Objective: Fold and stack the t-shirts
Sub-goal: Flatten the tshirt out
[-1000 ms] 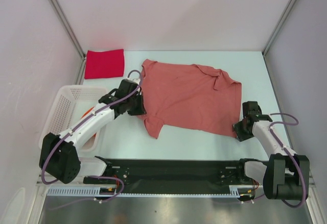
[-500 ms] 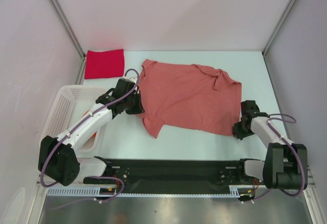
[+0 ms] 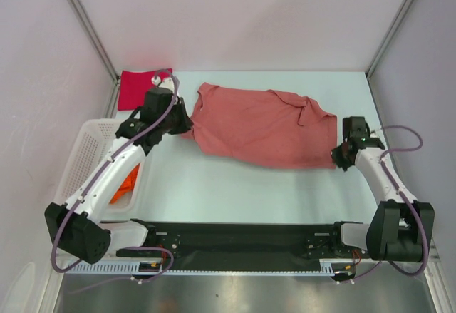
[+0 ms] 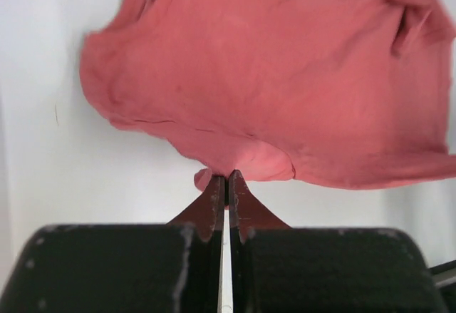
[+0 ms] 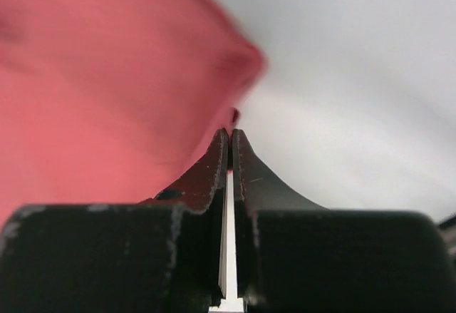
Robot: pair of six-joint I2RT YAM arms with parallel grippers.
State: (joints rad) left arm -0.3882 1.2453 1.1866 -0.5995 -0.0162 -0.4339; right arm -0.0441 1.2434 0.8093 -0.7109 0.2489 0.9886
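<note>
A salmon-pink t-shirt lies spread across the middle of the table, its near edge drawn up. My left gripper is shut on a pinch of its left edge; the left wrist view shows the cloth bunched at the closed tips of that gripper. My right gripper is shut on the shirt's near right corner, and in the right wrist view the blurred pink cloth sits at the gripper. A folded crimson t-shirt lies at the back left, partly behind the left arm. An orange t-shirt shows in the basket.
A white mesh basket stands at the left edge, under the left arm. Pale walls with metal posts close in the table at the back and both sides. A black rail runs along the near edge between the arm bases.
The right gripper closed on the shirt's near right corner. Both arms moved toward the back, drawing the shirt's near edge with them, so the shirt looks narrower front to back.
</note>
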